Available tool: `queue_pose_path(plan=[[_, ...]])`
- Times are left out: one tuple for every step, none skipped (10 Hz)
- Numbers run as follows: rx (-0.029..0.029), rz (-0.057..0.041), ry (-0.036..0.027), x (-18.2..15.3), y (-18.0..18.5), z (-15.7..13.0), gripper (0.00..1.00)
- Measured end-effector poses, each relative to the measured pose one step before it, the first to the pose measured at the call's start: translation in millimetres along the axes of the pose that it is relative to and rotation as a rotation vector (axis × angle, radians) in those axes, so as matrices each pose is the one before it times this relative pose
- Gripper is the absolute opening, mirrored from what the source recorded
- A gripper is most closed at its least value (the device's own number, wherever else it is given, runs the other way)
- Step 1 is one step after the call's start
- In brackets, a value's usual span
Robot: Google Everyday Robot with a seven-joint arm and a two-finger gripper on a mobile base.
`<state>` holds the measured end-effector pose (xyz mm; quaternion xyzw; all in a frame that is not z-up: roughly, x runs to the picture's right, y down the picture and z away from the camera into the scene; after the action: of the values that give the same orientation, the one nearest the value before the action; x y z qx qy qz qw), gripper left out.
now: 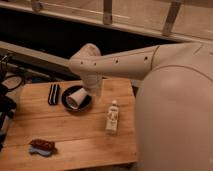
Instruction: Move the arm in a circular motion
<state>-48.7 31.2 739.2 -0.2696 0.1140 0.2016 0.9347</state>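
tool hidden behind the arm (115,62) (near the bowl (64,100)); its bulk cut off right

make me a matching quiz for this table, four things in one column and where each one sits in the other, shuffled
Things:
1 white cup
2 white bottle
3 black strips
4 gripper

Places:
a flat on the table, left of the dark plate
b at the arm's lower end, by the plate's right rim
c on its side on the plate
d lying on the table, right of the plate and nearer the front

Pairs: 1-c, 2-d, 3-a, 4-b
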Motion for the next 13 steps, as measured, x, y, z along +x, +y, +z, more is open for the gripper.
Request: queue_pose_path(plan=[[0.00201,-0.00211,-0.00463,-1.78,-6.06,-1.21,0.00],[0.00035,-0.00253,-0.00293,2.77,-3.61,-0.88,0.00],[0.00616,0.00560,-0.00455,7.92,-5.29,-1.10,0.00],[0.00934,0.00987,-0.01089,12.79,-7.41,-0.64,0.00],[0.00960,0.01019,-0.01202,12.39,-9.56,-0.65,0.00],[0.00936,0.01056,-0.01030,15.28,-15.58,0.31,0.00],[0.00887,0.00060,-0.00428,13.16,-17.38,3.47,0.00],[0.00773,-0.00343,-0.00560,1.64,-6.47,0.58,0.00],[0.00662,-0.00133,-0.00005,0.65,-2.29,0.03,0.00],[0.00411,-0.00583,0.00237,-0.36,0.16,0.02,0.00],[-0.00416,-0.01788,-0.00040,-8.33,5.63,-0.45,0.00],[-0.00966,-0.02488,-0.00585,-15.13,10.96,0.06,0.00],[-0.00232,-0.01457,-0.00256,-9.33,3.94,-0.70,0.00]])
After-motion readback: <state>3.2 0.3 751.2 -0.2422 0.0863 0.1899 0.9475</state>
